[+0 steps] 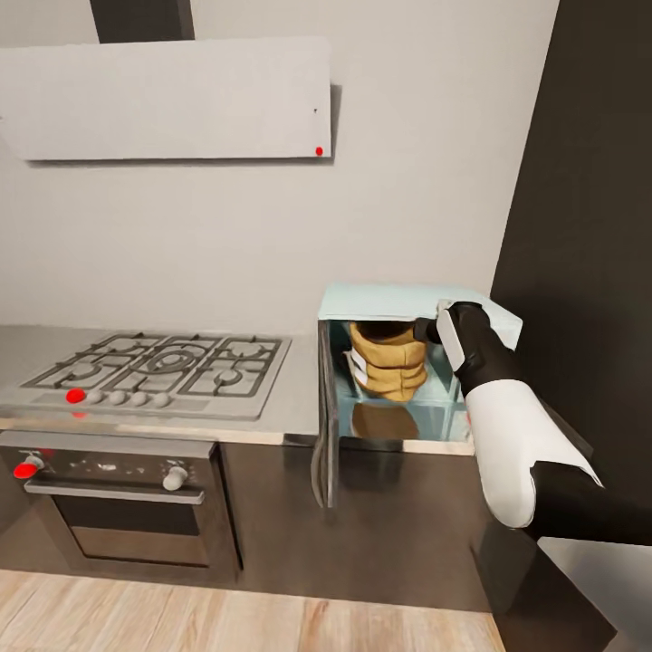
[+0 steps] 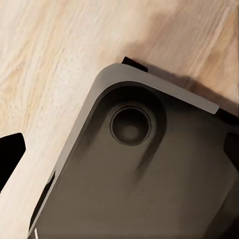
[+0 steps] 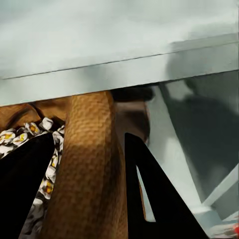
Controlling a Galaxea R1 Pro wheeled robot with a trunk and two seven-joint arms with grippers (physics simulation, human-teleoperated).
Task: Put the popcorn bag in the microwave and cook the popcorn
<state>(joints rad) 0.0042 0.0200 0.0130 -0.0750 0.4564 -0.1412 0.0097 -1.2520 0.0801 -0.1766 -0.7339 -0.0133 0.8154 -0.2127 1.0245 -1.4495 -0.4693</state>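
the popcorn bag is held up inside the open microwave, white label at 9 o'clock, no readable writing. right jaws grip its rim; left jaws' state: cannot tell.

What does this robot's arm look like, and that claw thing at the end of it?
The right arm has a smooth white shell between black sections, rounded like a padded sleeve. The right claw ends in two flat, black, pointed fingers. No cables or markings are visible.

Gas hob, built-in oven, white hood, wood floor
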